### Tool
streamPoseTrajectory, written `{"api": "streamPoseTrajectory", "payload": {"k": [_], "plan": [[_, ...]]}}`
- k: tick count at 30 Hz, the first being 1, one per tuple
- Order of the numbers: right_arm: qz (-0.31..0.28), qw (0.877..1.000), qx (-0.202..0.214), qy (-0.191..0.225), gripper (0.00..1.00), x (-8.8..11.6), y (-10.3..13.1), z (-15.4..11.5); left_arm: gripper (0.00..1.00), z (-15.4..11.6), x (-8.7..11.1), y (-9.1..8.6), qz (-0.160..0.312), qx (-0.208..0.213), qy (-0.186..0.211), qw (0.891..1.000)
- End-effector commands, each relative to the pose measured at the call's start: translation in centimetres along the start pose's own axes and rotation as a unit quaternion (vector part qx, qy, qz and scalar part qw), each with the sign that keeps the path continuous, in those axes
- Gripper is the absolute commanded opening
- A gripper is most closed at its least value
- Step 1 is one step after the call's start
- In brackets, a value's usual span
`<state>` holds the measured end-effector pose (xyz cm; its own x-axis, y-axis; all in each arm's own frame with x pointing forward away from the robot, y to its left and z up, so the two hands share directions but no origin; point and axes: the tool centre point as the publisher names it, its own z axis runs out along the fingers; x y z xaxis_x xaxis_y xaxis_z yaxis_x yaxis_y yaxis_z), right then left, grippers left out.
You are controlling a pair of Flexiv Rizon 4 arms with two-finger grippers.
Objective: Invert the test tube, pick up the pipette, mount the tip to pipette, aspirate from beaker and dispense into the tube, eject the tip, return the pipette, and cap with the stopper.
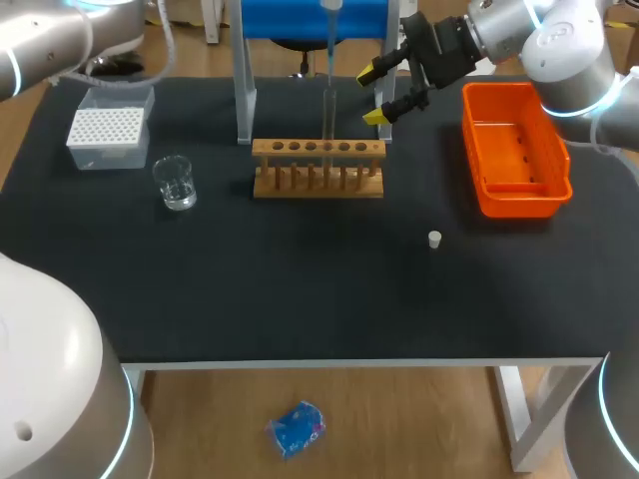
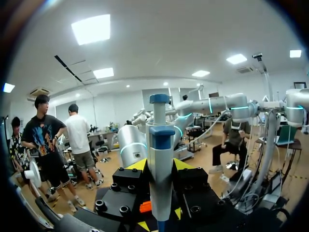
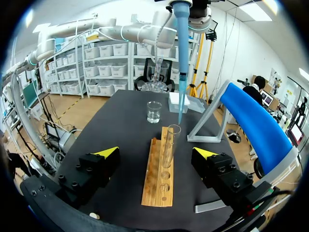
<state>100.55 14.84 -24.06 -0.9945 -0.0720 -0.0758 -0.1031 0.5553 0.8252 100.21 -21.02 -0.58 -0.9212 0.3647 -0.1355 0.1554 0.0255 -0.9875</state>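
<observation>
A glass test tube [image 1: 327, 120] stands upright in the wooden rack [image 1: 318, 168]. Above it hangs the blue pipette [image 3: 181, 58], its tip just over the tube's mouth [image 3: 173, 128]. My left gripper [image 2: 160, 166] is shut on the pipette's body [image 2: 160, 159], high above the table. In the head view only the pipette's thin lower end [image 1: 330, 35] shows. My right gripper [image 1: 384, 95] is open with nothing in it, behind the rack's right end; from its wrist the rack [image 3: 159, 166] and tube lie between the fingers of the right gripper [image 3: 156, 154]. The beaker [image 1: 176, 183] stands left of the rack. The white stopper [image 1: 434, 239] lies to the front right.
A white tip box [image 1: 107, 135] sits at the back left. An orange bin [image 1: 514, 150] stands at the right edge. The blue pipette stand [image 1: 310, 20] with grey legs rises behind the rack. Bare black mat lies in front of the rack.
</observation>
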Motion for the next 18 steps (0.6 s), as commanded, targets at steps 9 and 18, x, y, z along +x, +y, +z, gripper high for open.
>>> {"api": "streamPoseTrajectory", "payload": {"k": [9,18], "plan": [[0.0,1.0,0.001,0.0,1.0,0.0,0.0,-0.1,0.0,0.0,-0.1,0.7,-0.014,0.007,-0.002,1.0],[0.0,1.0,0.001,0.0,1.0,0.0,0.0,-0.1,0.0,0.0,-0.1,1.4,-0.024,0.007,-0.002,1.0]]}}
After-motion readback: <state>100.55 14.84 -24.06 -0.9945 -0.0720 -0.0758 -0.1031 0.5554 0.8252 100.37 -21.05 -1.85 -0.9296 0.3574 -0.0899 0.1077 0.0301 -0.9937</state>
